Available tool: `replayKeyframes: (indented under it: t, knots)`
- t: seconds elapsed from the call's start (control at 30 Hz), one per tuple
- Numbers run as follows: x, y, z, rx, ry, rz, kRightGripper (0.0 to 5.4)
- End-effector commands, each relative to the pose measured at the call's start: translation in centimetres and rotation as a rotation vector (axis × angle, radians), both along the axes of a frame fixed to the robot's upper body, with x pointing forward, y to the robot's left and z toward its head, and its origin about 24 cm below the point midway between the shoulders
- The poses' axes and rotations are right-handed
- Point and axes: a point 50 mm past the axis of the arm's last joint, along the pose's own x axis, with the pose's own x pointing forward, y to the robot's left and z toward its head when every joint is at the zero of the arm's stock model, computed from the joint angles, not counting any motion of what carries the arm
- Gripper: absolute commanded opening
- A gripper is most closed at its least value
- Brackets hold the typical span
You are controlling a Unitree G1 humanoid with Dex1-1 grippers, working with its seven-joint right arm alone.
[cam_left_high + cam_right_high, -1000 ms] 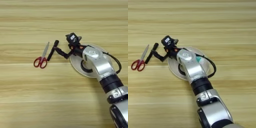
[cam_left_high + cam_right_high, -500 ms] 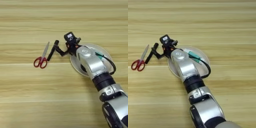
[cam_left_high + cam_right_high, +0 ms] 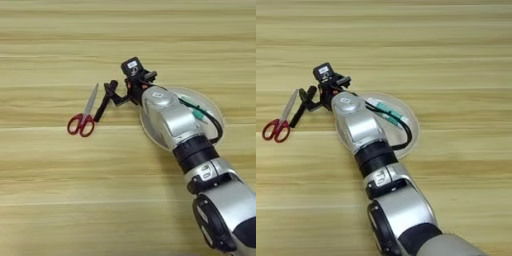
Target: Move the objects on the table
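Note:
My right gripper (image 3: 112,95) reaches left past the plate's rim, low over the table (image 3: 60,190). A slim black marker (image 3: 101,110) slants down-left from the gripper, with its upper end right at the gripper (image 3: 307,99) and its lower end near the scissors' handles. Whether the marker (image 3: 297,116) is held or just lies there is unclear. A teal-labelled glue stick (image 3: 200,115) lies on the plate, half hidden by my forearm and a black cable; it also shows as a glue stick (image 3: 389,111) in the right eye view. No tape ring is visible.
Red-handled scissors (image 3: 84,116) lie just left of the marker, blades pointing up and away. The round off-white plate (image 3: 216,111) sits under my silver forearm (image 3: 172,117). The same scissors (image 3: 279,123) lie near the right eye view's left edge.
The forearm and elbow have swung left and farther away, uncovering more of the plate. The gripper has shifted slightly left and away; the marker and scissors stay where they were.

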Motion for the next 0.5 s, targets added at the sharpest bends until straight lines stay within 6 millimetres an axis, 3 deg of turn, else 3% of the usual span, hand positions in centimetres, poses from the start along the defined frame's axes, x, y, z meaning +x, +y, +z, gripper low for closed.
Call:
replayKeyframes:
  t: [0.03, 0.33, 0.5]
  knots:
    - [1.1, 1.9, 3.8, 0.034, -0.086, -0.002, 5.38]
    - [0.5, 3.6, 2.0, 0.046, 0.043, 0.002, 5.38]
    - [0.4, 4.0, 2.1, 0.078, 0.048, 0.012, 5.38]
